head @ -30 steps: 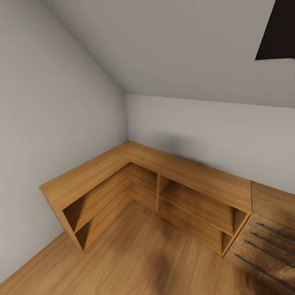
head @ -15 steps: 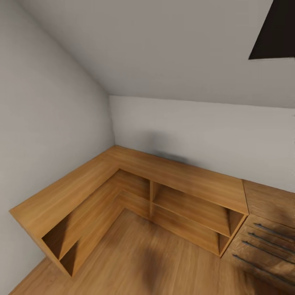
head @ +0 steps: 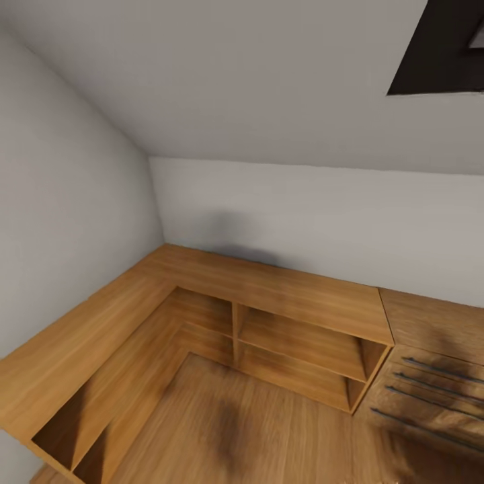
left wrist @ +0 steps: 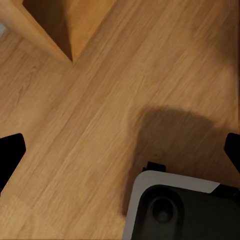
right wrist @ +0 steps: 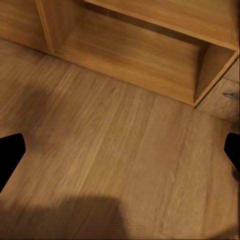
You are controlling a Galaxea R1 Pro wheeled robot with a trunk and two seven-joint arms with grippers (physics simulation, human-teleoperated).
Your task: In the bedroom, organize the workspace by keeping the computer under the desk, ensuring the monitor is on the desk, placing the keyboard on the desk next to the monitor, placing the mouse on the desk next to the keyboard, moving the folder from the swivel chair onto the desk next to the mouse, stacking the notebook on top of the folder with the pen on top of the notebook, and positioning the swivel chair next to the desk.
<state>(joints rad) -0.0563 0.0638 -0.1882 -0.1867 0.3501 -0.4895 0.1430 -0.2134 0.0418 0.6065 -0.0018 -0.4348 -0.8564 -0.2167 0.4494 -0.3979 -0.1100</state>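
The desk, monitor, keyboard, mouse, folder, notebook, pen, computer and swivel chair are out of view. My left gripper (left wrist: 120,155) hangs open over bare wooden floor, with its black fingertips (left wrist: 10,152) far apart at the picture's edges and nothing between them. My right gripper (right wrist: 120,155) is open too, over the floor in front of a low wooden shelf, and holds nothing.
A light wooden L-shaped cabinet (head: 269,289) with open shelves fills the room's corner under a sloped white ceiling. A wooden drawer unit with dark handles (head: 430,396) adjoins it on the right. A dark opening (head: 437,47) sits high on the right. My own base (left wrist: 180,210) stands on the floor.
The whole head view has shifted: the camera has moved, so the cabinet now looks nearer and runs off the lower left. Nothing in the room itself has moved.
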